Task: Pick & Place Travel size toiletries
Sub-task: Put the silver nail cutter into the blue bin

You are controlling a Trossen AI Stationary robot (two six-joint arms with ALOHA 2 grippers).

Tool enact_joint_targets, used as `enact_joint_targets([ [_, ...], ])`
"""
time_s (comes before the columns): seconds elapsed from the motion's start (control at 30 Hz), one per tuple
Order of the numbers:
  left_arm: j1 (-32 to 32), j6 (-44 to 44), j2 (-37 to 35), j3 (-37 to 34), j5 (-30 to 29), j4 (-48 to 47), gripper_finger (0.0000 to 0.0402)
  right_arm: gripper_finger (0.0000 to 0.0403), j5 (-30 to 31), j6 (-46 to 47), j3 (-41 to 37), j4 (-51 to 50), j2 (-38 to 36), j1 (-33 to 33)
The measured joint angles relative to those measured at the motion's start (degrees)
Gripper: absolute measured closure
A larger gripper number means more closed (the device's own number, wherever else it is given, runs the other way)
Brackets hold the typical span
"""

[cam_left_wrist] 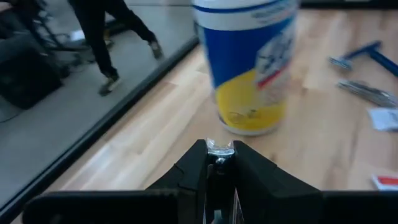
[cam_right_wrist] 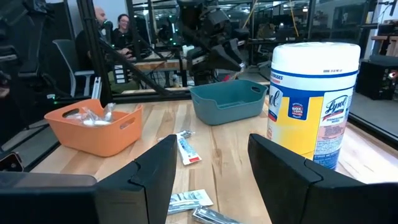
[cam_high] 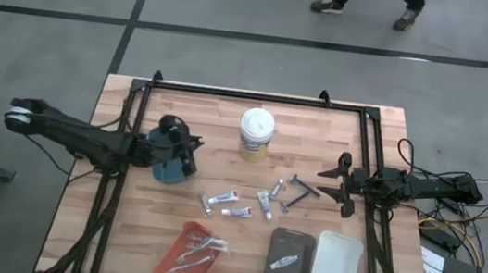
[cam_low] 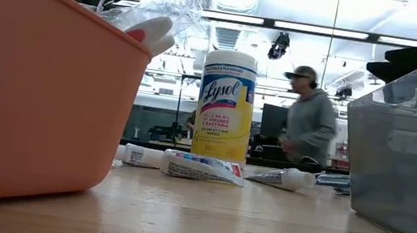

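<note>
While my left gripper (cam_left_wrist: 219, 152) pinches something small and shiny, jaws near-closed; tubes (cam_high: 236, 212) look light, squashy, grab mid-body; right gripper (cam_right_wrist: 211, 163) spread.

We see a table (cam_high: 167, 230) of pale, smooth wood planks with a matt finish. The wipes tub (cam_low: 224, 106) has a glossy printed label under a white plastic lid. The orange tray (cam_right_wrist: 93, 132) and teal tray (cam_right_wrist: 227, 102) look like matt plastic; the small tubes (cam_low: 203, 167) are shiny, crinkled foil-like plastic.

wooden table (cam_high: 160, 210) carries wipes tub (cam_high: 255, 134), scattered tubes (cam_high: 236, 212), razor (cam_high: 301, 190), orange, teal, grey, white trays (cam_high: 336, 268)
</note>
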Motion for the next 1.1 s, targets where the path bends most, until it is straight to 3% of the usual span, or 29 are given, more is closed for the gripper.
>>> enact_joint_targets([
  [0.23,1.9,-0.8,-0.6,-2.4,-4.2,0.6,0.0337,0.0206,0.0,0.0,0.0,0.0,0.0,0.0],
  [1.1,15.7,-12.5,-0.1,-2.6,-4.5,-12.2,0.0337,0.0207,0.0,-0.2,0.0,0.0,0.0,0.0],
])
